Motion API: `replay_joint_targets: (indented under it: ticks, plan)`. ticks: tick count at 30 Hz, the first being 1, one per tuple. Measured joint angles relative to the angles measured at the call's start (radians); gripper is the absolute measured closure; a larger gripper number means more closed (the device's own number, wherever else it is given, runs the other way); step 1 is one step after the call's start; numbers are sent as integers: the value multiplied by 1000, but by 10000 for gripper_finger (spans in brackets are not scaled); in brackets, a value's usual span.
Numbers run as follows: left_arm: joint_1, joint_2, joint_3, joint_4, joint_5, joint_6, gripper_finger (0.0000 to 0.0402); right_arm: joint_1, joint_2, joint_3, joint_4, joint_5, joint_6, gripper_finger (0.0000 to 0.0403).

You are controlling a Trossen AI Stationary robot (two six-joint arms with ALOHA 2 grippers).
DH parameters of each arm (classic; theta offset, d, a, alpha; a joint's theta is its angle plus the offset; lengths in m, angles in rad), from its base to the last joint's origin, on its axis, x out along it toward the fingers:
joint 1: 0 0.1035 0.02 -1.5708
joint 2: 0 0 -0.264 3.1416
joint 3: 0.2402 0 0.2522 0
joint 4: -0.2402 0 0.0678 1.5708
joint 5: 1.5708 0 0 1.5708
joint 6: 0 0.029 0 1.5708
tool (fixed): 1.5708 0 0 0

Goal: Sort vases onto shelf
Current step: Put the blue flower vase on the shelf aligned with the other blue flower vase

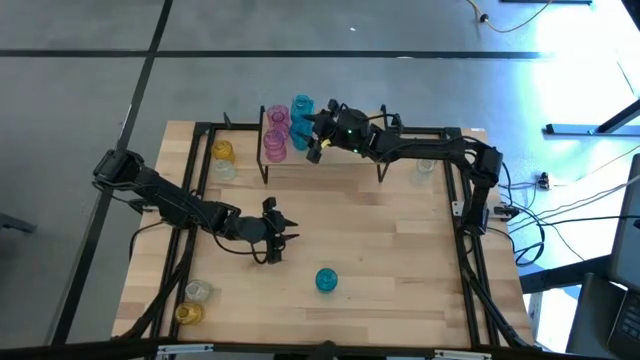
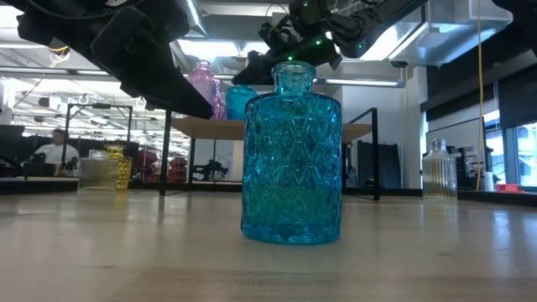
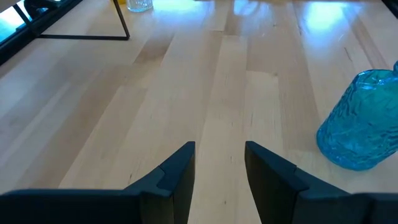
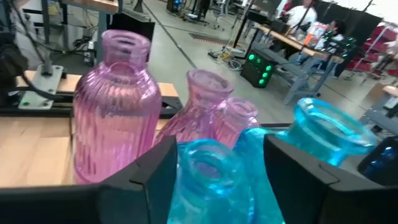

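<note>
Your lone teal vase (image 1: 326, 281) stands upright on the table (image 1: 400, 260), lower centre of the high view. Just above and left of it, the left gripper (image 1: 276, 234) hovers over bare wood with fingers apart, holding nothing. At the upper centre, the shelf (image 1: 340, 150) carries three pink vases (image 1: 276, 133) and two teal ones (image 1: 302, 122) at its left end. The right gripper (image 4: 214, 165) sits there, fingers (image 4: 155, 168) apart either side of a teal vase neck (contact unclear). Amber vase (image 1: 222, 151) and clear vase (image 1: 425, 168) flank the shelf.
</note>
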Motion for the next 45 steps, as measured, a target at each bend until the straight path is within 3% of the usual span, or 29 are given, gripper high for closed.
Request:
replay_joint_targets:
  ticks: [7, 19, 24, 29, 33, 39, 45]
  plan:
    - [0, 0, 0, -1, 0, 0, 269, 14, -40, 72, -156, 5, -2, 171]
    - [-11, 0, 0, 8, 5, -2, 269, 138, -309, 79, -640, -4, 8, 171]
    - [-11, 0, 0, 22, 7, 0, 269, 229, -377, -10, -765, -93, 80, 171]
    - [-11, 0, 0, 18, 98, -30, 269, 359, -397, -209, -718, -156, 137, 171]
    - [-15, 0, 0, 18, 189, -56, 269, 475, -395, -369, -555, -186, 169, 171]
    - [-57, 42, 0, 65, 163, -69, 269, 607, -393, -548, -267, -184, 222, 171]
    - [-91, 149, 0, 157, 153, -103, 269, 662, -337, -606, -25, -177, 292, 171]
